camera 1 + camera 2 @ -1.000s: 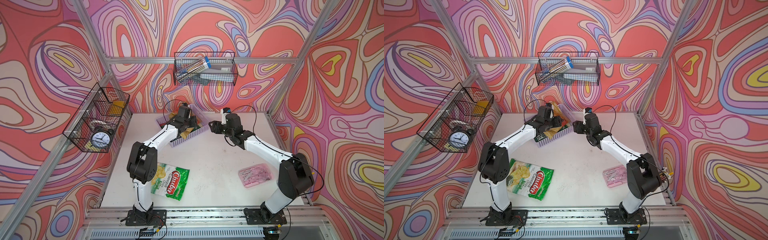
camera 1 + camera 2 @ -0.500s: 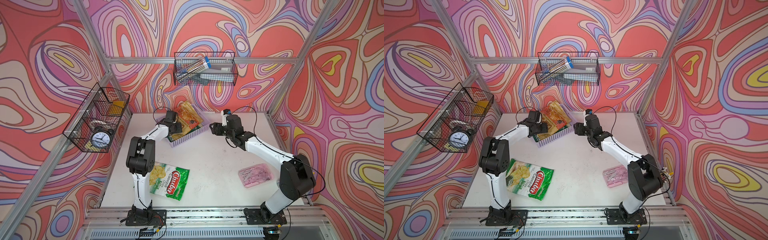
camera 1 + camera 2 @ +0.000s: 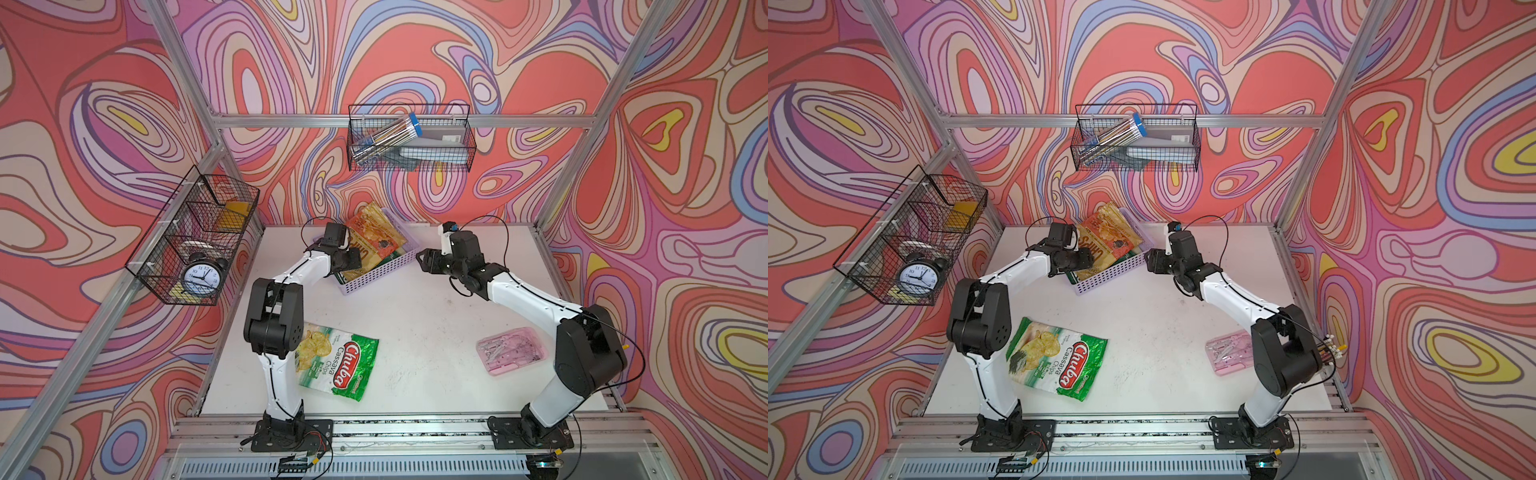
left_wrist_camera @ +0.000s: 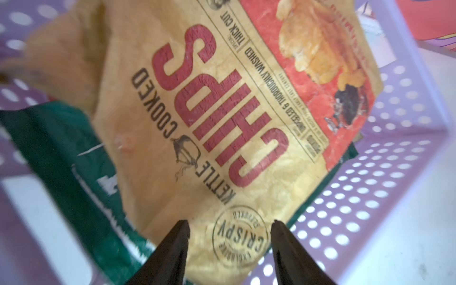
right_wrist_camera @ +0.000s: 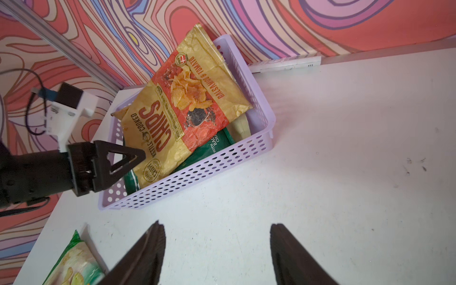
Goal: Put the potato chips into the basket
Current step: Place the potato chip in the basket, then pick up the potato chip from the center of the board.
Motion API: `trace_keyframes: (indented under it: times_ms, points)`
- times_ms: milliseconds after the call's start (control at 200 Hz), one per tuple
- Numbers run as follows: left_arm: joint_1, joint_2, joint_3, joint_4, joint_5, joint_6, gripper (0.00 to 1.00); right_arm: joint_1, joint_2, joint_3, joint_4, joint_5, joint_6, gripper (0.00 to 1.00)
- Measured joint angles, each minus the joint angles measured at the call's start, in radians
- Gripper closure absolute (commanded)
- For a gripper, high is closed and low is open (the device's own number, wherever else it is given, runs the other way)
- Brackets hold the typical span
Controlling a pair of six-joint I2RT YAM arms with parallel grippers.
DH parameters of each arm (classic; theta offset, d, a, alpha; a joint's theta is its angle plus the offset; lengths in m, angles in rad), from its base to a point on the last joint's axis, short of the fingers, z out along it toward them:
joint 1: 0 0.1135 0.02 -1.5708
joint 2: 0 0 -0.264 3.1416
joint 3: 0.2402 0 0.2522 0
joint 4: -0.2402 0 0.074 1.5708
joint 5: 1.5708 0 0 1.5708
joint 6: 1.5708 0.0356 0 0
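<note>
Now both sets of fingers [image 4: 229, 249] [image 5: 217, 254] stand released; yellow CHIPS bag [image 5: 182, 111] lies in basket [image 5: 197, 177].

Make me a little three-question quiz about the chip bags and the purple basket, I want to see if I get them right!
1. True or false: the Chuba bag is already inside the lavender basket.
2. Which bag lies on top in the basket? A) the yellow CHIPS bag B) the dark green bag C) the pink case
3. Fill in: the left gripper hangs over the basket with its jaws ____.

Key:
1. False. It lies on the white table, near the left arm's base.
2. A. The dark green bag peeks out from under it.
3. Open, with nothing held.
</note>
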Motion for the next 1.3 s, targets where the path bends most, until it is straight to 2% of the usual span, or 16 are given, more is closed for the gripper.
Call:
trace_keyframes:
  times_ms: [210,391,581,826,901,986,1057,1297]
  points:
    - [0.0,-0.287,-0.122,0.009,-0.04,-0.015,0.4,0.028,0.052,0.018,-0.025,-0.076,-0.003,0.33]
    - [-0.001,-0.544,-0.278,-0.004,-0.053,-0.025,0.39,0.121,0.18,0.113,-0.071,-0.199,-0.074,0.34]
    - [-0.001,-0.84,-0.397,-0.117,-0.082,-0.007,0.38,0.198,0.285,0.168,-0.092,-0.313,-0.126,0.35]
    - [-0.001,-1.151,-0.529,-0.246,-0.145,0.052,0.37,0.267,0.385,0.27,-0.171,-0.328,-0.178,0.36]
    - [-0.001,-1.212,-0.59,-0.267,-0.174,0.063,0.36,0.295,0.401,0.303,-0.199,-0.307,-0.194,0.37]
    - [-0.001,-1.259,-0.647,-0.29,-0.202,0.069,0.34,0.32,0.423,0.338,-0.23,-0.278,-0.211,0.44]
    - [-0.001,-1.283,-0.682,-0.295,-0.222,0.07,0.34,0.336,0.449,0.37,-0.263,-0.253,-0.225,0.45]
    - [-0.001,-1.29,-0.694,-0.301,-0.233,0.07,0.34,0.372,0.541,0.444,-0.359,-0.224,-0.261,0.47]
